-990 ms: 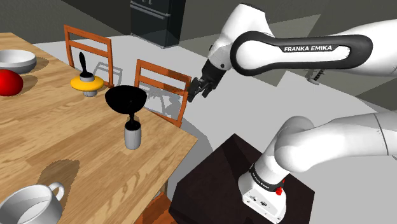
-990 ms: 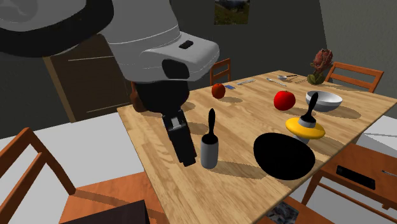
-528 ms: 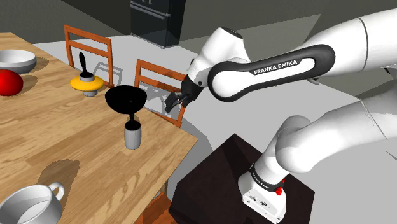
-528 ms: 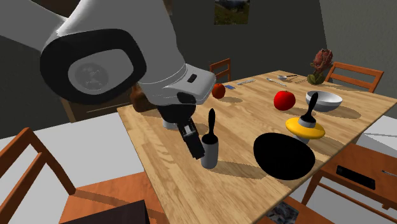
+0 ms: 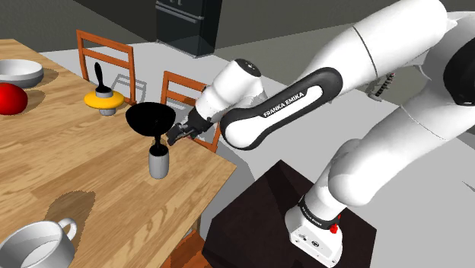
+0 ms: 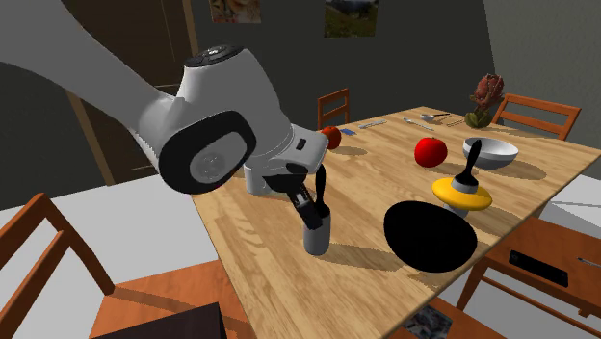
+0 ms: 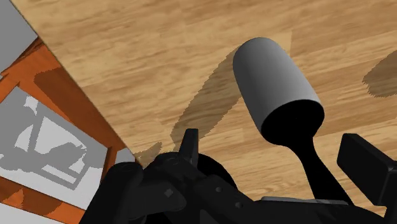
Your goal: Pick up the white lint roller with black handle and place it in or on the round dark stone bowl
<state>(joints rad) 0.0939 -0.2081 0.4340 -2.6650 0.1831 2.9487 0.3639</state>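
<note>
White letters reading FRANKA EMIKA run along the arm's black link [image 5: 295,97].

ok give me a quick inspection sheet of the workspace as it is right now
surface: wooden table, the arm reaching over its near corner
job's things: lint roller upright on the table, grey body, black handle up; round black bowl on the table close by, apart from the roller
clutter: red apple, pale bowl, yellow dish with a black brush on it, white mug
grippers: gripper open, fingers either side of the roller's handle, not touching it
cables: nothing seen
surroundings: wooden chairs along the table edge, dark cabinet behind, dark stand under the arm
</note>
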